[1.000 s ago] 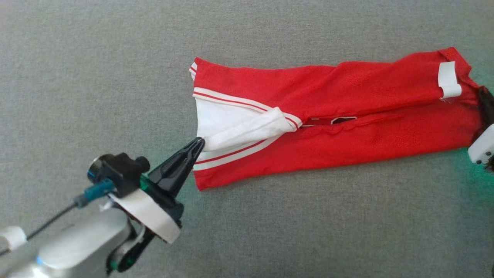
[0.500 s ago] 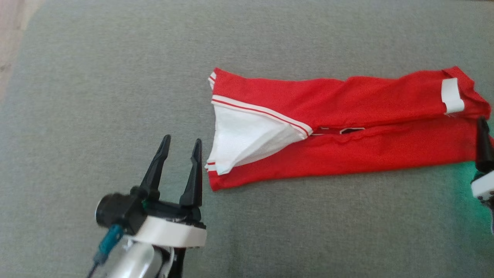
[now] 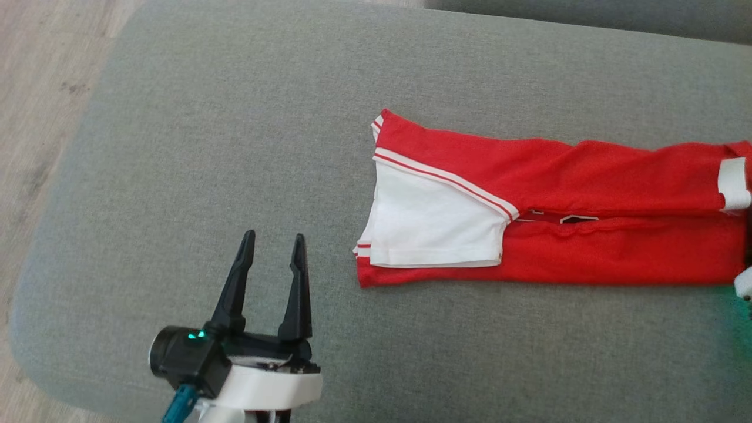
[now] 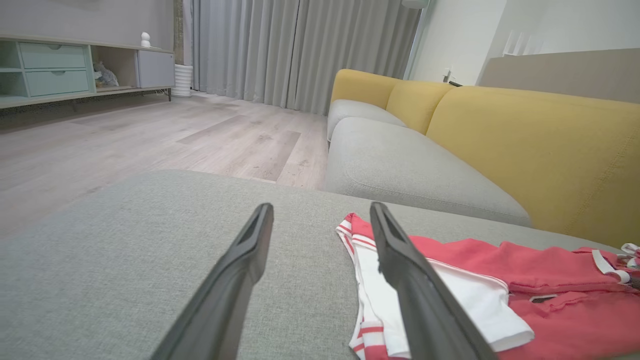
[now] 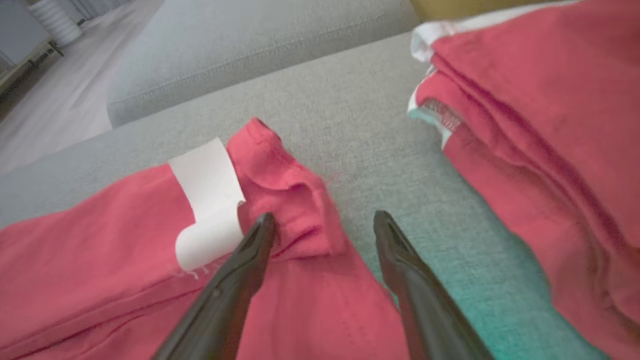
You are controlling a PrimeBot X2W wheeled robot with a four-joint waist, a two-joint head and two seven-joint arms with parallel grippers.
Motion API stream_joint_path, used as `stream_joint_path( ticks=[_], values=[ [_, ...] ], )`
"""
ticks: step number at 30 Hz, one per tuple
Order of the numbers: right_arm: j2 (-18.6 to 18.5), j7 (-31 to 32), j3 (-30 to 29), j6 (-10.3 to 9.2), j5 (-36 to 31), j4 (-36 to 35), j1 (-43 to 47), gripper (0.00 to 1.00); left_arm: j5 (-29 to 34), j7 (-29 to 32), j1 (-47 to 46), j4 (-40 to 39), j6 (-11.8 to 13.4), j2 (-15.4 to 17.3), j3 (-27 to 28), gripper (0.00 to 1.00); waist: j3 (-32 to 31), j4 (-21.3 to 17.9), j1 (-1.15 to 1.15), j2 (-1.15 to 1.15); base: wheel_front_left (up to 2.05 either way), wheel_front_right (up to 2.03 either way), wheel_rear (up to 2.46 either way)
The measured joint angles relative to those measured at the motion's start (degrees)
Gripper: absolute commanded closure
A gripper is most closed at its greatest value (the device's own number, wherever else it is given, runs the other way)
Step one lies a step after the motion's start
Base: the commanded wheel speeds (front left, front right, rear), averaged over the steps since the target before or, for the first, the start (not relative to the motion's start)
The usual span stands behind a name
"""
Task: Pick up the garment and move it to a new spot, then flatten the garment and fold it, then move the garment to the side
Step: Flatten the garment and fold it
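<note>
A wide grey fabric cushion [image 3: 235, 147] carries everything; its rounded left edge drops to a pale wood-look floor [image 3: 41, 88]. In the left wrist view the room opens beyond it: a sofa with a grey seat [image 4: 410, 175] and a yellow back [image 4: 525, 145], long grey curtains [image 4: 300, 50] at the far wall, and a low sideboard [image 4: 50, 65] with pale green drawers at the far left.

The garment [image 3: 587, 176] lies on the right half of the cushion, folded lengthwise into a long band that runs left to right and passes out of the head view at the right. It is red, fairly flat, with a crease line along its middle. At its left end a white panel [image 3: 435, 226] shows, edged with white-and-red striped trim. Near its right end a white label [image 3: 733, 185] curls over the red cloth.

The left hand [image 3: 274, 235] sits to the near left of the garment, apart from it, its two dark fingers spread wide with nothing between them. The right hand [image 5: 325, 215] is at the garment's right end, also spread wide and gripping nothing; one finger [image 5: 250, 255] lies just beside the label over the bunched red edge, the other over bare cushion. To the right of it in that view lies a second heap of red cloth [image 5: 540, 100].
</note>
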Motion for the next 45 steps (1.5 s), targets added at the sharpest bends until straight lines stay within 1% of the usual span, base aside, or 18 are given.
stream_joint_path(
  ticks=[2,3,4,5,6,7,13,16,19,24,27,30,34,38,41,43,45],
  values=[
    [0.0,1.15,-0.12,0.0,-1.0,2.85,-1.13,0.02,0.88,0.0,0.16,0.31,-1.05,-0.41,0.65,0.0,0.01,0.08,0.0,0.0,0.0,0.0,0.0],
    [0.0,1.68,-0.14,0.0,-1.36,3.91,-1.33,0.15,1.27,0.0,0.16,0.36,-1.47,-0.67,1.11,0.0,0.01,0.09,0.0,0.0,0.0,0.0,0.0],
    [-0.01,1.85,-0.14,0.0,-1.66,4.35,-1.43,0.5,1.63,0.0,0.16,0.37,-1.89,-0.82,1.51,0.0,-0.01,0.06,0.0,0.0,0.0,0.0,0.0],
    [-0.03,2.33,-0.02,0.0,-1.66,4.79,-1.78,0.67,1.91,0.0,0.17,0.41,-2.0,-0.94,1.72,0.0,-0.04,-0.01,0.0,0.0,0.0,0.0,0.0],
    [-0.03,2.33,-0.02,0.0,-1.66,4.79,-1.78,0.89,1.91,0.0,0.17,0.41,-2.0,-0.94,1.72,0.0,-0.04,-0.01,0.0,0.0,0.0,0.0,0.0],
    [-0.02,2.99,0.4,0.0,-1.56,5.04,-2.24,1.0,2.03,0.0,0.2,0.41,-2.33,-1.04,1.86,0.0,-0.04,-0.17,0.0,0.0,0.0,0.0,0.0],
    [0.2,2.79,4.03,0.0,0.6,4.09,-2.68,1.0,2.81,0.0,0.31,0.58,-3.36,-1.62,3.22,0.0,-0.45,-1.89,0.0,0.0,0.0,0.0,0.0],
    [0.31,1.34,4.69,0.0,1.7,3.69,-1.84,1.0,2.81,0.0,0.6,0.65,-3.89,-1.63,3.47,0.0,-1.01,-3.2,0.0,0.0,0.0,0.0,0.0],
    [0.09,0.44,4.66,0.0,2.94,2.71,-0.56,1.0,2.8,0.0,1.48,0.76,-3.91,-1.66,3.56,0.0,-1.67,-4.65,0.0,0.0,0.0,0.0,0.0],
    [-2.24,0.51,3.01,0.0,4.19,-1.74,2.29,1.0,2.79,0.0,1.62,0.87,-3.91,-1.66,3.58,0.0,-2.51,-6.9,0.0,0.0,0.0,0.0,0.0],
    [-2.12,2.3,2.13,0.0,6.57,-6.97,3.88,1.0,2.78,0.0,1.61,1.01,-4.19,-1.66,3.43,0.0,-2.8,-7.7,0.0,0.0,0.0,0.0,0.0],
    [-0.16,4.52,2.09,0.0,8.84,-13.68,4.16,1.0,2.46,0.0,1.61,1.24,-4.34,-1.66,3.36,0.0,-3.27,-8.07,0.0,0.0,0.0,0.0,0.0],
    [3.59,8.23,2.37,0.0,11.79,-23.18,4.18,1.0,2.19,0.0,1.61,1.85,-4.34,-1.66,3.2,0.0,-3.93,-8.0,0.0,0.0,0.0,0.0,0.0],
    [8.8,12.05,3.3,0.0,13.51,-30.63,4.17,1.0,1.64,0.0,1.61,2.33,-4.34,-1.66,3.03,0.0,-4.4,-7.38,0.0,0.0,0.0,0.0,0.0],
    [12.59,14.18,5.11,0.0,13.58,-33.76,4.12,1.0,1.21,0.0,1.6,2.44,-4.34,-1.66,2.82,0.0,-4.64,-6.62,0.0,0.0,0.0,0.0,0.0],
    [14.01,14.66,6.69,0.0,13.55,-34.72,4.05,1.0,1.01,0.0,1.6,2.55,-4.34,-1.66,2.64,0.0,-4.69,-5.98,0.0,0.0,0.0,0.0,0.0],
    [14.63,14.63,8.79,0.0,13.55,-34.82,3.93,1.0,0.66,0.0,1.6,2.82,-4.34,-1.66,2.36,0.0,-4.73,-5.25,0.0,0.0,0.0,0.0,0.0]
  ],
)
